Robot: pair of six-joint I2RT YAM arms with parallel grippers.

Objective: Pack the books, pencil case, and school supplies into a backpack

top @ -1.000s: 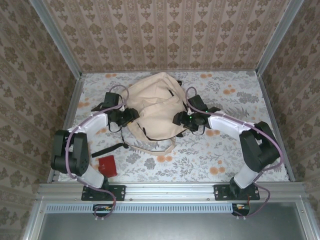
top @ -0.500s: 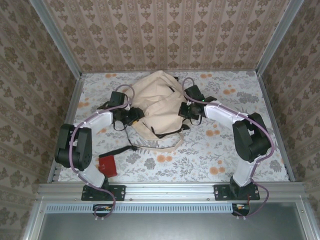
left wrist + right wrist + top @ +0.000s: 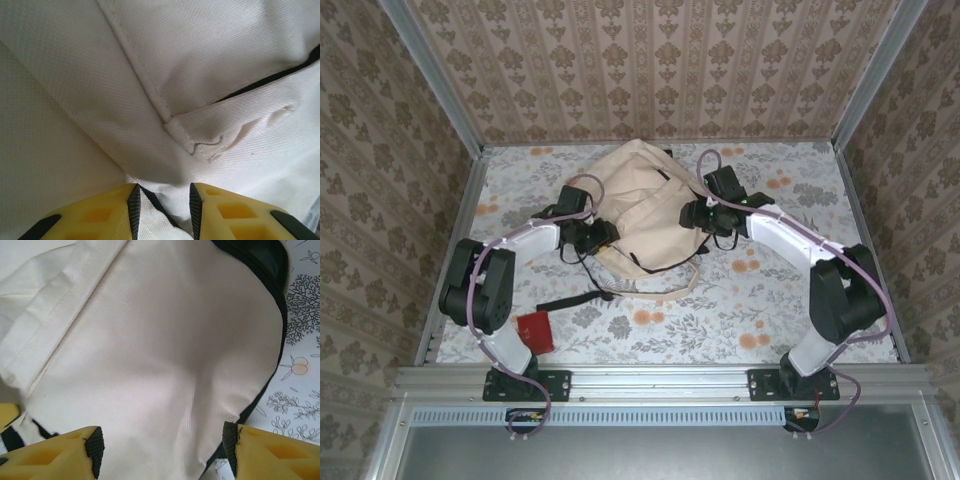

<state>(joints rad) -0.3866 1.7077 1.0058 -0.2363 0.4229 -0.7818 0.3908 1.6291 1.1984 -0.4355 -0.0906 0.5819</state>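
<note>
Red school supplies lay nearest us, by the table's left front edge. Farther in, we saw the left gripper pinching a fold of the cream backpack mid-table, while the right gripper stood spread wide against its canvas.

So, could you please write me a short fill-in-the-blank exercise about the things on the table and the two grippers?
1. The small flat item near the left arm is ____ in colour.
2. The backpack is cream, edged in ____.
3. The right gripper has its jaws wide ____ at the backpack's side.
4. A fold of the ____ lies between the left gripper's fingers.

Missing words: red; black; open; backpack.
</note>
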